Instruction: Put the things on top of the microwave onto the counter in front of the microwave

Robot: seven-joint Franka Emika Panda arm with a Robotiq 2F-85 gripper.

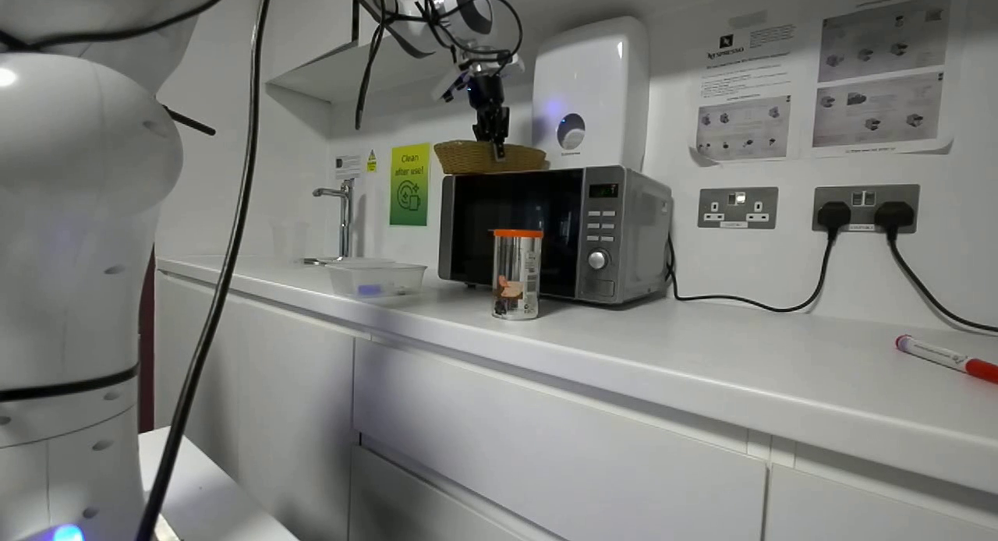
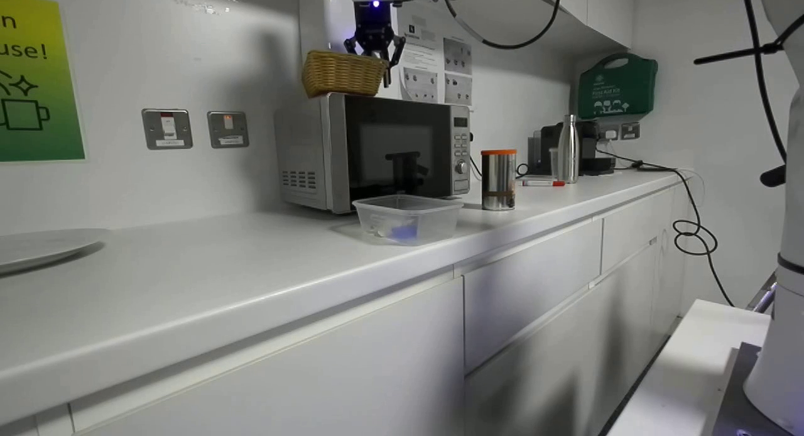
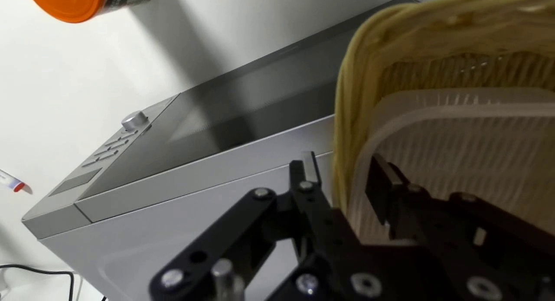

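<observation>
The tan wicker basket [image 1: 458, 159] [image 2: 339, 75] sits on top of the silver-grey microwave [image 1: 639, 237] [image 2: 301, 153] in both exterior views. My gripper [image 1: 491, 136] [image 2: 377, 56] is open at the basket's rim. In the wrist view the gripper [image 3: 342, 166] straddles the basket's side [image 3: 353, 88]; one finger is inside, the other outside over the microwave top [image 3: 195, 175]. A gap shows between the outer finger and the rim. The basket holds a pale liner. The small clear jar with a dark lid is not in view. The white counter [image 1: 702, 354] [image 2: 188, 266] runs below.
A silver canister with an orange lid [image 1: 516, 280] [image 2: 499, 188] and a clear plastic tub [image 1: 378, 280] [image 2: 433, 219] stand in front of the microwave. A white wall box [image 1: 596, 89] and an overhead cupboard are close to the arm. A red marker [image 1: 947, 358] lies on the counter.
</observation>
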